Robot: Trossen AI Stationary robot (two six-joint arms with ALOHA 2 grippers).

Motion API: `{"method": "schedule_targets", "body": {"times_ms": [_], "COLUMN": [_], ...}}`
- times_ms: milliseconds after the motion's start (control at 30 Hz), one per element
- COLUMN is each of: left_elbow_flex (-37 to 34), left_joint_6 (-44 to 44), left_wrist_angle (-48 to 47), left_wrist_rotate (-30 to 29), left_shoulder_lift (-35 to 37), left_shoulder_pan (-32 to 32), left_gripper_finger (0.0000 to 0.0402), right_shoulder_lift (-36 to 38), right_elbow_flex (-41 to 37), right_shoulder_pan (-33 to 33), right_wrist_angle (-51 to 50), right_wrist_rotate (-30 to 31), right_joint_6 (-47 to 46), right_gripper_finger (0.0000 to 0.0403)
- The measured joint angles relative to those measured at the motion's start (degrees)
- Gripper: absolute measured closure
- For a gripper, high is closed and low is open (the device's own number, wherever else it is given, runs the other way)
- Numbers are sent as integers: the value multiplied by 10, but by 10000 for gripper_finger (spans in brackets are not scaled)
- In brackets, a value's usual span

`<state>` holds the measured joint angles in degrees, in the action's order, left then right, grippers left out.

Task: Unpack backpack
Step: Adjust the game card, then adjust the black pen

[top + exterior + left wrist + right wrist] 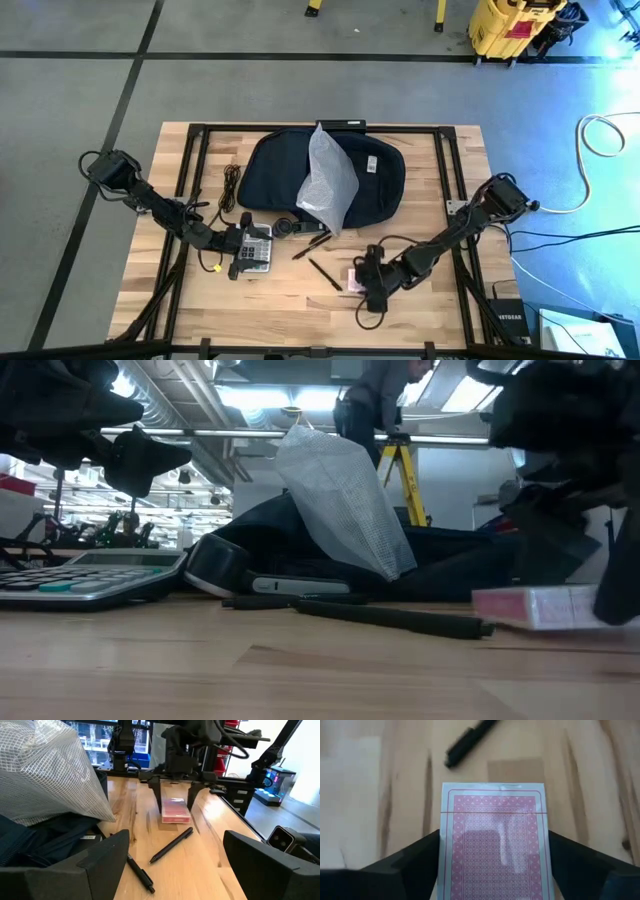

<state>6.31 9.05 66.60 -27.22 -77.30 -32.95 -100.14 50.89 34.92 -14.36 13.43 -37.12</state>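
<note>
The dark navy backpack (290, 170) lies flat at the table's far middle. A crinkly clear mesh bag (328, 185) stands on top of it. My right gripper (362, 285) is at the near middle of the table, open around a pink-backed card deck (495, 845). My left gripper (175, 840) hangs level and open above the grey calculator (260, 245), nothing between its fingers. Two black pens (325, 272) lie on the wood between the grippers. My right gripper straddles the card deck, open, one finger (415, 857) beside each long side. The fingers slant down from the table's right and lie along the deck. The deck lies nearly flat, low over the wood; I cannot tell whether it touches the table.
A black cable (232, 185) lies left of the backpack, and a round black object (285, 227) lies at the backpack's near edge. Bare wood shows along the near edge. A person stands by a yellow ladder (405, 470) beyond the table.
</note>
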Motion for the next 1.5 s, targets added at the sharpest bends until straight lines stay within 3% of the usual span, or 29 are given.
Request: {"method": "schedule_targets", "body": {"times_ms": [367, 567, 733, 867, 1100, 1233, 1500], "left_elbow_flex": [0, 0, 0, 0, 0, -1, 0], "left_joint_6": [11, 11, 12, 10, 5, -5, -7], "left_wrist_angle": [0, 0, 0, 0, -1, -1, -5], "left_wrist_rotate": [0, 0, 0, 0, 0, 0, 0], "left_shoulder_lift": [0, 0, 0, 0, 0, 0, 0], "left_shoulder_pan": [0, 0, 0, 0, 0, 4, 4], "left_gripper_finger": [92, 92, 92, 92, 92, 92, 92], "right_shoulder_lift": [0, 1, 1, -5, -70, -127, -180], "right_elbow_flex": [39, 76, 88, 88, 131, 190, 276], "right_shoulder_pan": [-1, -32, -113, -156, -204, -209, -212], "right_wrist_angle": [-7, 1, 42, 76, 65, 23, -15], "right_wrist_rotate": [8, 81, 59, 11, -91, -92, -91], "right_joint_6": [17, 117, 209, 312, 391, 428, 452], "right_gripper_finger": [45, 45, 81, 139, 235, 257, 260]}}
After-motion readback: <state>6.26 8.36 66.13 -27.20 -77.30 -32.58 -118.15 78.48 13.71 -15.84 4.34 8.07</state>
